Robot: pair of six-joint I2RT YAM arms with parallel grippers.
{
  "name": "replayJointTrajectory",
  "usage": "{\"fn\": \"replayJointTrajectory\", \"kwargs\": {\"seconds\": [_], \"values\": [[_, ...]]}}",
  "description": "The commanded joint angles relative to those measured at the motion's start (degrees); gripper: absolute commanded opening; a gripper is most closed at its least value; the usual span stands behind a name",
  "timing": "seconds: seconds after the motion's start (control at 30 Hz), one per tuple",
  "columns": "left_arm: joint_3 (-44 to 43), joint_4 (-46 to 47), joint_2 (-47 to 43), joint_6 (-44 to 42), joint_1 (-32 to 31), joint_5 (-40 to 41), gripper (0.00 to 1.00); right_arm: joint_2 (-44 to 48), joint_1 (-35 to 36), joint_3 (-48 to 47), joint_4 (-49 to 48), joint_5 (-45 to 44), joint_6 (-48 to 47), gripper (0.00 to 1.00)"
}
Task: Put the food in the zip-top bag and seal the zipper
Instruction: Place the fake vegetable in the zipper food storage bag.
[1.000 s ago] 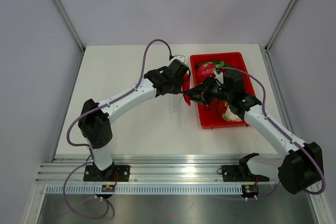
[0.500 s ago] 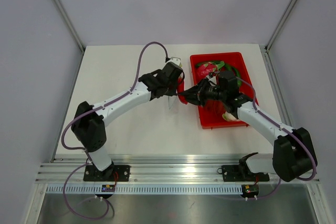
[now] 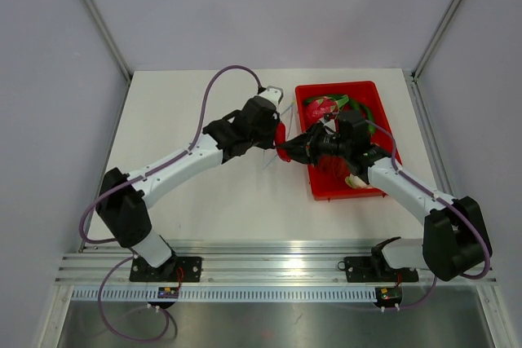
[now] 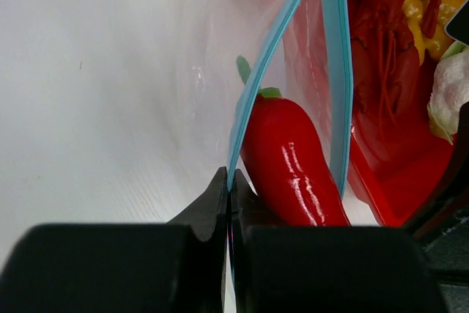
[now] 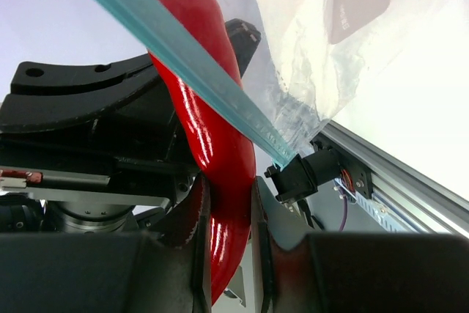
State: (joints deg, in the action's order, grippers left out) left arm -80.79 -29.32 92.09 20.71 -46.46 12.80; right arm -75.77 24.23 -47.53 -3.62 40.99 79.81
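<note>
Pepper is up off the table, held between the two arms just left of the red tray, at the mouth of the bag. Right gripper has its jaws clamped round the pepper's lower, narrower half. Left gripper has its jaws clenched on one lip of the zipper, holding the mouth open. The other blue lip hangs free on the far side, so the pepper sits between the two strips.

Long axis runs approx. across the right arm's reach. The green stem end leads into the bag and the tapered tip trails back through the right jaws. The stem and shoulder look just past the strip, but most of the body is not yet inside.

Handling, as a guess: pepper is light, firm and glossy, so prob. slippery. A grip on the narrow half could let it swivel or slide, so mid-body would be the steadier hold. Bag is thin, crinkly film w/ no stiffness of its own, and only the zipper strip gives any purchase. Pinch it there, not on the film — a push against the free lip may fold the mouth shut rather than open it
</note>
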Motion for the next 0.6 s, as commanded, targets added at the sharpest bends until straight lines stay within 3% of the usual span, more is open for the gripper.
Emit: {"fn": "replayJointTrajectory", "kwargs": {"seconds": [0.0, 0.3, 0.57], "values": [[0.8, 4.9, -3.3, -2.9, 0.2, -2.2, 0.0, 1.6, 0.5, -0.7, -0.5, -1.0, 0.5, 0.0], [2.4, 2.6, -5.3, -4.7, 0.2, -6.4, 0.0, 0.8, -0.3, -2.0, 1.2, -6.2, 0.8, 0.0], [0.0, -4.0, -4.0, -6.1, 0.2, -14.7, 0.0, -3.9, -0.4, -11.4, 11.6, -12.1, -6.6, 0.0]]}}
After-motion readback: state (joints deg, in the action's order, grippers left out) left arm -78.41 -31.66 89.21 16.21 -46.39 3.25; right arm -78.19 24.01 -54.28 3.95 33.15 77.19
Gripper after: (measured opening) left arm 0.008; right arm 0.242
